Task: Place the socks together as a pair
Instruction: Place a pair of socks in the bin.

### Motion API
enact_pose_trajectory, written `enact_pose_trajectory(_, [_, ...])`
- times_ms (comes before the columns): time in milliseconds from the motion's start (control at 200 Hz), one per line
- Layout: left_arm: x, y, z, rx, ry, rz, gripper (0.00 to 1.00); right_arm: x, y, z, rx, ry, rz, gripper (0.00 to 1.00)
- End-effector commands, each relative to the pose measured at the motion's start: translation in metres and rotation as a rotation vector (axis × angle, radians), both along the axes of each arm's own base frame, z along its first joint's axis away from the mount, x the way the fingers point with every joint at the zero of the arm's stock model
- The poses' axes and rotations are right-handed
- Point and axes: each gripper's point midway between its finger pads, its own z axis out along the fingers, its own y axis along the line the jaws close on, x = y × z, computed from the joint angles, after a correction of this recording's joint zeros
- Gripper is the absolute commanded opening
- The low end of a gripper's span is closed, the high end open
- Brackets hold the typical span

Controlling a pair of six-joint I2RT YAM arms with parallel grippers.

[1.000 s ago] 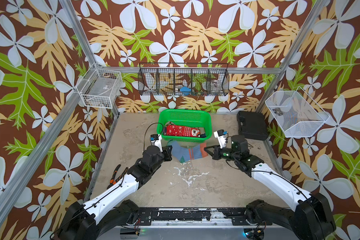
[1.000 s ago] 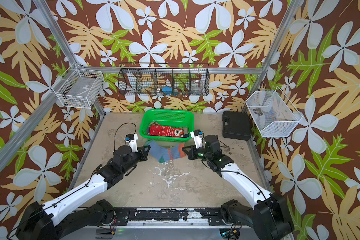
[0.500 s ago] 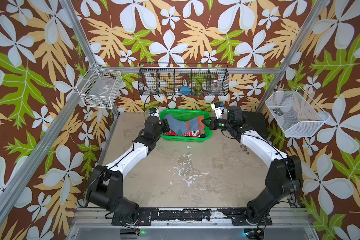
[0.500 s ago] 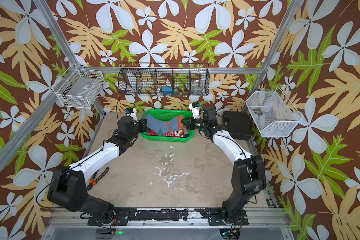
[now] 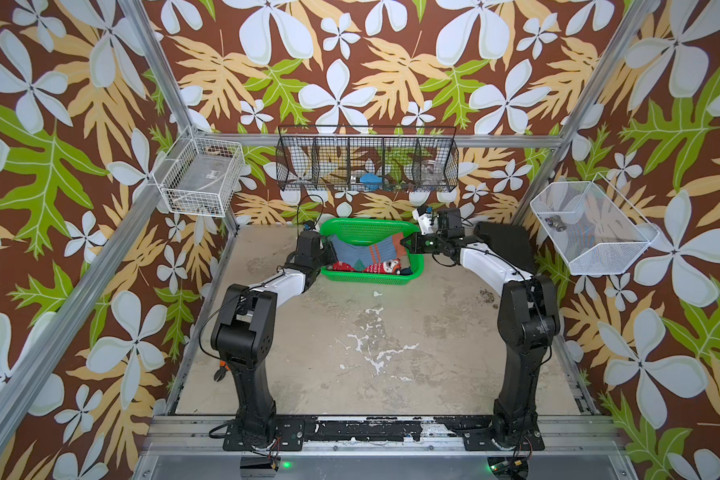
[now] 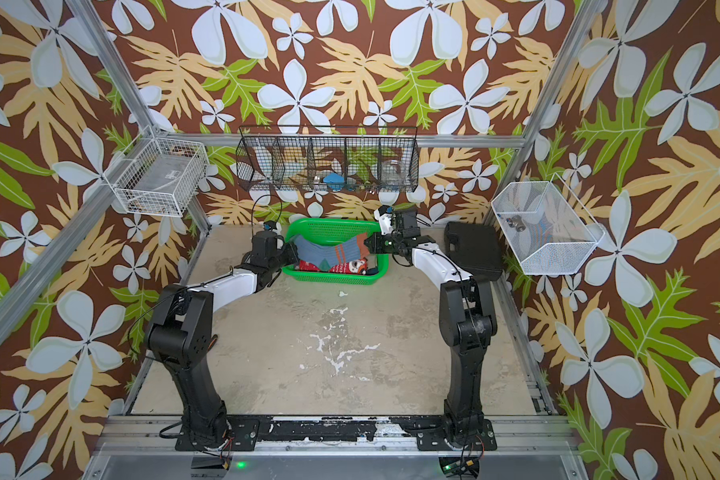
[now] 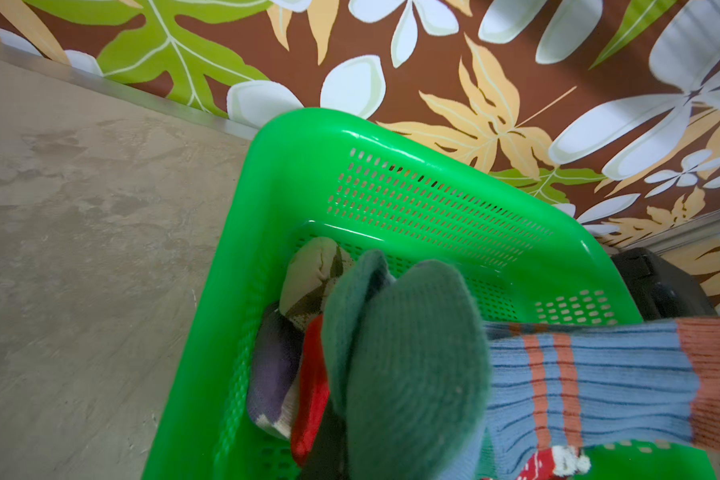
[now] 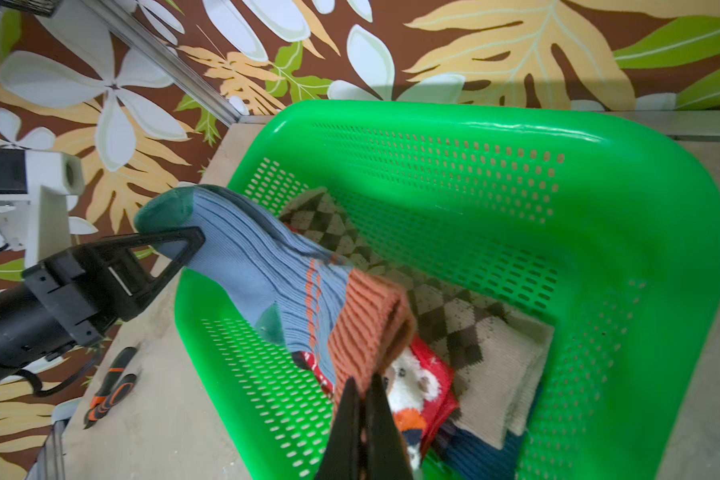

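The blue-grey socks [image 5: 360,250] hang over the green basket [image 5: 366,227] at upper centre, left gripper [image 5: 331,252] jaws pinching toes, right gripper [image 5: 406,244] jaws pinching cuffs (other socks [image 5: 381,266] beneath), so lower both ends level before releasing.

Between my fingers [image 8: 347,428], matt black plastic: ribbed knit cloth, the blue-grey socks [image 8: 250,257]. Beneath them, green basket [image 8: 599,137], glossy perforated plastic. Beyond, table [image 7: 80,249], rough, mottled, matt.

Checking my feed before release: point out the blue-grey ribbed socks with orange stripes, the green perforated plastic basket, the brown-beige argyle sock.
Blue-grey socks [image 8: 262,266]: right wrist view, ribbed foot section.
Green basket [image 8: 661,249]: right wrist view, bare side wall.
Argyle sock [image 8: 454,316]: right wrist view, diamond-patterned middle.
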Motion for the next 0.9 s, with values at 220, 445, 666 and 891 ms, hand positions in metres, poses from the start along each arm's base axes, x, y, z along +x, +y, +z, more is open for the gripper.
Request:
enact_pose_trajectory(220, [0.028, -0.011, -0.004, 0.029, -0.041, -0.055, 0.43, 0.007, -0.023, -0.052, -0.192, 0.073, -0.059, 0.15])
enact_pose_trajectory(445, [0.003, 0.005, 0.077, 0.028, -0.245, -0.001, 0.71, -0.001, -0.036, 0.021, -0.200, -0.065, -0.116, 0.45])
enact_pose_trajectory(666, [-0.063, 0.065, 0.129, 0.129, -0.363, 0.225, 0.82, -0.047, -0.073, 0.083, -0.257, -0.250, -0.248, 0.61])
enact_pose_trajectory(891, [-0.131, 0.133, 0.056, 0.413, -0.291, 0.446, 0.91, -0.097, -0.179, 0.045, -0.504, -0.416, -0.582, 1.00])
